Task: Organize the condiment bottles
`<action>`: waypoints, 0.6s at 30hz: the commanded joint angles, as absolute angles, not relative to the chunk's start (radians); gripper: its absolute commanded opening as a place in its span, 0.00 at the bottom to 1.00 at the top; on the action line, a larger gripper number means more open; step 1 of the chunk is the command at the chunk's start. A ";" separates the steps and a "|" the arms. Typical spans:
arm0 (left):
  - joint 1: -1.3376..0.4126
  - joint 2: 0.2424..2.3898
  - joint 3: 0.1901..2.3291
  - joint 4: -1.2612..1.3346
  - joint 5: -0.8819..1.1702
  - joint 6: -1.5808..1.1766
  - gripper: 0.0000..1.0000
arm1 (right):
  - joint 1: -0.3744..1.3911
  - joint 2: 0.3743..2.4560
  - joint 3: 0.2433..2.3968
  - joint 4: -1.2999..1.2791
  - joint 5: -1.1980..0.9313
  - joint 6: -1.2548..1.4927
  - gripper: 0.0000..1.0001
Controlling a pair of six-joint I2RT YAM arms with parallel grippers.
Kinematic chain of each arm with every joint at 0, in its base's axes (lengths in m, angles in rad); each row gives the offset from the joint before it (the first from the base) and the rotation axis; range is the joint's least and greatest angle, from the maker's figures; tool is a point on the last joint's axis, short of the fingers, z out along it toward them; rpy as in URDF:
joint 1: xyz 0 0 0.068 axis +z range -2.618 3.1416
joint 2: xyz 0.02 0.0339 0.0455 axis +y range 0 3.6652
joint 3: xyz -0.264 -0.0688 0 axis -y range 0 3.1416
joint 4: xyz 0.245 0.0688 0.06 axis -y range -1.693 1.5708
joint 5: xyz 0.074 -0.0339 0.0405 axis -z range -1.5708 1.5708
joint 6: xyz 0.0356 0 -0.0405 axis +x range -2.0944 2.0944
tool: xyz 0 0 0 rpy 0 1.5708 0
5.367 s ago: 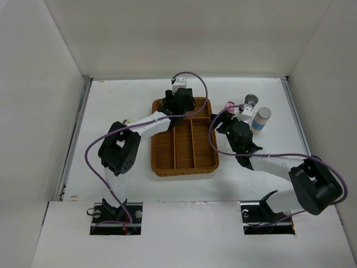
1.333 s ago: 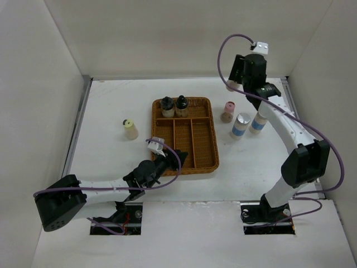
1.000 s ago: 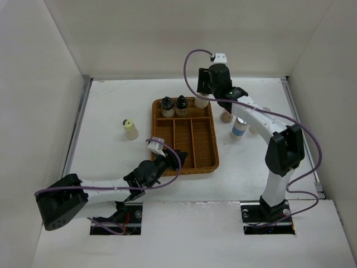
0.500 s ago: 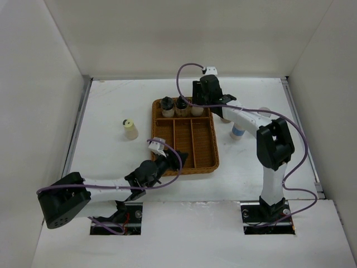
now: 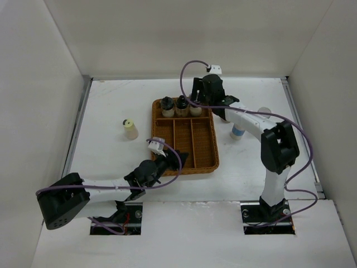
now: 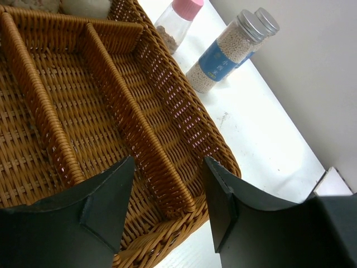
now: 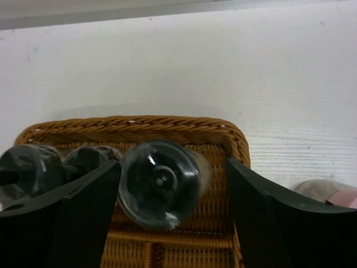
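Three dark-capped bottles (image 5: 181, 105) stand in a row in the back compartment of the wicker tray (image 5: 204, 159). My right gripper (image 5: 199, 102) is open around the rightmost one (image 7: 160, 184), with a gap on its right side. My left gripper (image 5: 179, 159) is open and empty over the tray's front edge (image 6: 167, 207). The yellow-capped bottle (image 5: 130, 129) stands left of the tray. A blue-banded bottle (image 5: 236, 132) stands right of the tray. The left wrist view shows the pink-capped bottle (image 6: 177, 19) and both blue-banded bottles (image 6: 227, 53).
The tray's long front compartments (image 6: 83, 117) hold nothing. White walls enclose the table on three sides (image 5: 56, 84). The right arm (image 5: 251, 117) stretches over the bottles to the right of the tray and hides part of them.
My right arm swung left from the back right corner to the tray's back row with a dark-capped bottle, which now stands beside the other two. My left arm stayed still over the last second.
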State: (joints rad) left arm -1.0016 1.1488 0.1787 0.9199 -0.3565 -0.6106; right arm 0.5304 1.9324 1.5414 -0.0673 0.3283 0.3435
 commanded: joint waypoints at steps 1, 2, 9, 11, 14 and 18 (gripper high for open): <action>-0.998 1.109 0.186 0.954 -0.337 -0.618 0.51 | 0.542 1.790 1.539 -0.035 0.327 0.414 0.83; -1.001 1.100 0.186 0.950 -0.336 -0.618 0.51 | 0.548 1.763 1.526 -0.047 0.333 0.425 0.83; -1.012 1.137 0.199 0.951 -0.351 -0.611 0.51 | 0.578 1.554 1.375 -0.066 0.373 0.420 0.78; -1.012 1.157 0.209 0.956 -0.348 -0.617 0.51 | 0.578 1.499 1.316 -0.058 0.374 0.417 0.63; -1.019 1.161 0.236 0.940 -0.354 -0.601 0.48 | 0.584 1.424 1.197 -0.022 0.374 0.420 0.30; -1.015 1.097 0.362 0.720 -0.354 -0.627 0.41 | 0.652 1.370 1.080 0.038 0.377 0.440 0.11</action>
